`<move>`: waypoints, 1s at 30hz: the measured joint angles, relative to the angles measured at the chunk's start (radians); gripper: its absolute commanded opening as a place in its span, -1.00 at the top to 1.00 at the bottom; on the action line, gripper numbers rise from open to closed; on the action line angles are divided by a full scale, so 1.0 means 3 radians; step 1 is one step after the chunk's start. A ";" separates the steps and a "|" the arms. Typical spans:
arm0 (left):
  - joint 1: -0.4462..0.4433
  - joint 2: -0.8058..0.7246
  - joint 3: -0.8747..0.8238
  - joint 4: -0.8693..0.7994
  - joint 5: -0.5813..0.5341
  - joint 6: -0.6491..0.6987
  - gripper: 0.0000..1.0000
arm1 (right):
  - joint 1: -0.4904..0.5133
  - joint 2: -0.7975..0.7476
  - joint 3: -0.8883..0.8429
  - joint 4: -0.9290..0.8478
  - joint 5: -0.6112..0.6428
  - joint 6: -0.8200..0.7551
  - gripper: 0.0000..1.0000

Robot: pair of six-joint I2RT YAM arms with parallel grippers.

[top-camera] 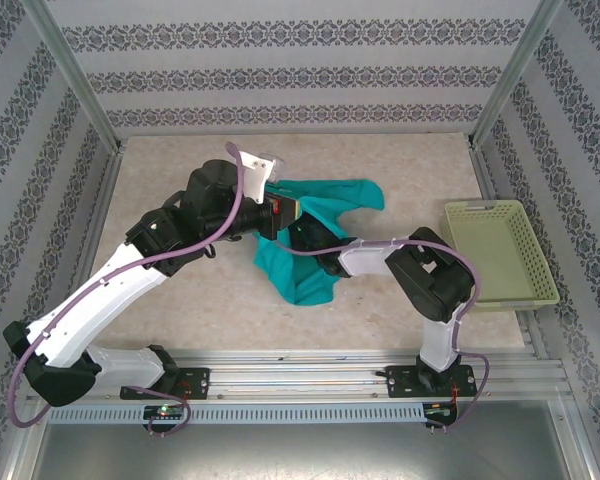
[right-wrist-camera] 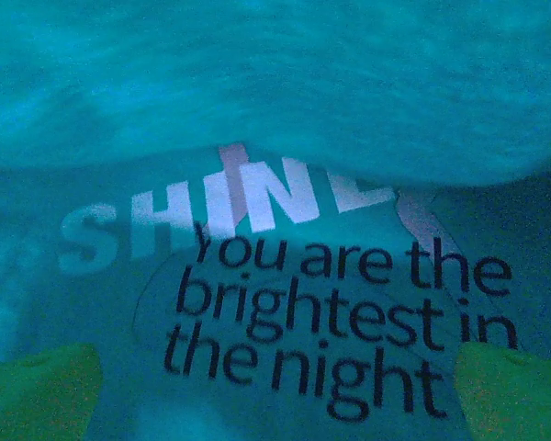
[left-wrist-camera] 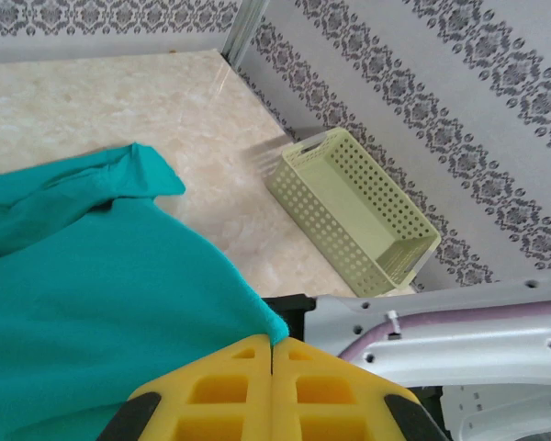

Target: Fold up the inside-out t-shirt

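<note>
- The left jaws, yellow and ribbed, sit at the bottom edge of the left wrist view. They are closed tight on an edge of the teal-green soft cloth t-shirt (left-wrist-camera: 92, 303).
- The right jaws stand wide apart and grip nothing, with green fingertips (right-wrist-camera: 37, 390) in the lower corners of the right wrist view. Printed cloth surrounds them, so they are probably inside the garment.
- In the top view the t-shirt lies bunched at centre frame on the pale marbled bench (top-camera: 210, 310). It is well apart from the pale yellow-green perforated plastic basket (top-camera: 485, 208) at right.
- The step in hand looks like turning the t-shirt right side out. The left pinch should hold firm while the right jaws take one layer deep inside and draw it through slowly.
- The outer face is plain teal. The inner face carries white "SHINE" and dark lettering.
</note>
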 measured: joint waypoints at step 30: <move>0.0000 0.0038 0.0247 -0.0025 -0.0275 -0.0198 1.00 | -0.0020 0.1191 0.2258 -0.2396 0.0425 0.0385 -0.47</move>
